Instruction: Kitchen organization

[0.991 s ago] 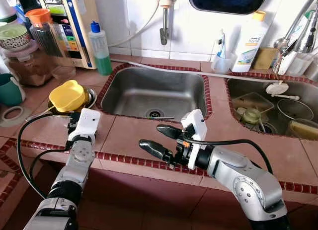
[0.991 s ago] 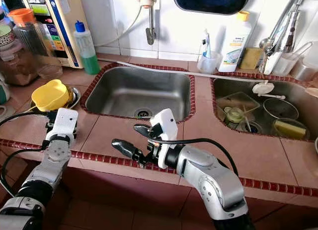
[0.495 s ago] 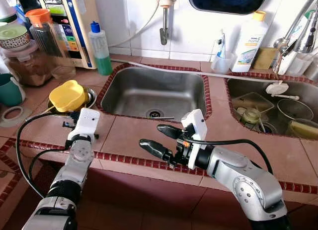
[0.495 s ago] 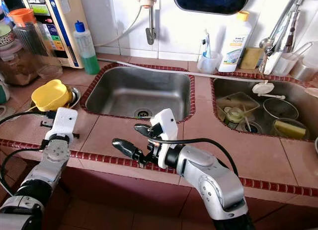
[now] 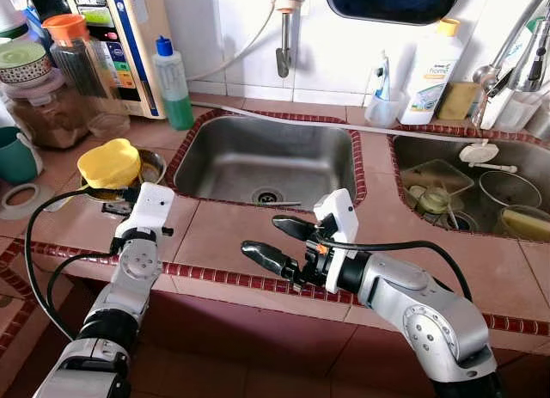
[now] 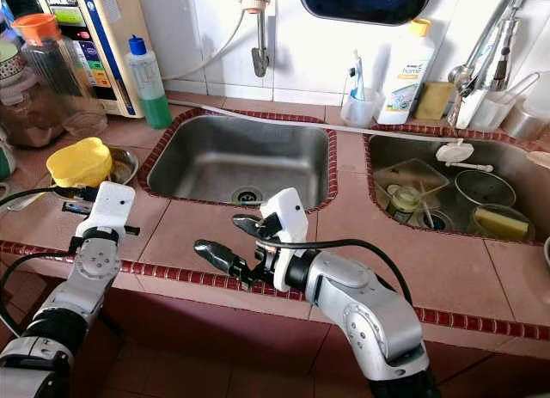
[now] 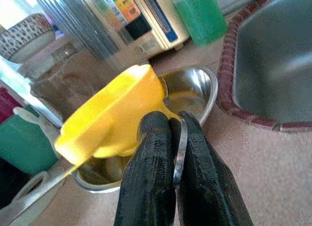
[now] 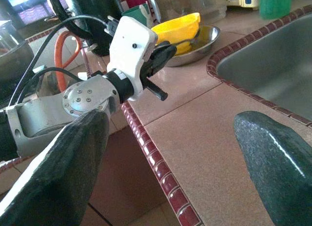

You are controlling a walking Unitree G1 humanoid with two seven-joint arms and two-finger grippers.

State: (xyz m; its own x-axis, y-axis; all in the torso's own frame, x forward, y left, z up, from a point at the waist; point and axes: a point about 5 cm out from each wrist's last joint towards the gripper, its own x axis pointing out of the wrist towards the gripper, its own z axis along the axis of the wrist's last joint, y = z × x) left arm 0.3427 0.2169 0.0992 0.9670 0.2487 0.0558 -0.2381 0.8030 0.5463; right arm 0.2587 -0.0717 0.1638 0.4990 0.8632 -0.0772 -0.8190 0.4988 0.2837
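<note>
A small steel bowl (image 7: 195,84) stands on the tiled counter left of the left sink (image 5: 266,162). A yellow plastic lid (image 5: 109,163) lies tilted in it. My left gripper (image 7: 168,126) is shut on a thin metal handle at the bowl, pinched between the two black fingers. From the right wrist view the same gripper (image 8: 163,52) reaches the bowl (image 8: 195,48) under its white camera housing. My right gripper (image 5: 275,241) is open above the counter's front edge, in front of the left sink, with nothing between its fingers.
A green bottle (image 5: 174,84), a water purifier (image 5: 120,37) and jars (image 5: 51,106) stand behind the bowl; a teal cup (image 5: 15,156) is at far left. The right sink (image 5: 507,157) holds dishes. A detergent bottle (image 5: 434,71) stands against the wall.
The yellow lid and the bowl have shifted a little to the left and tipped, with my left gripper on the metal handle. The right arm has not moved.
</note>
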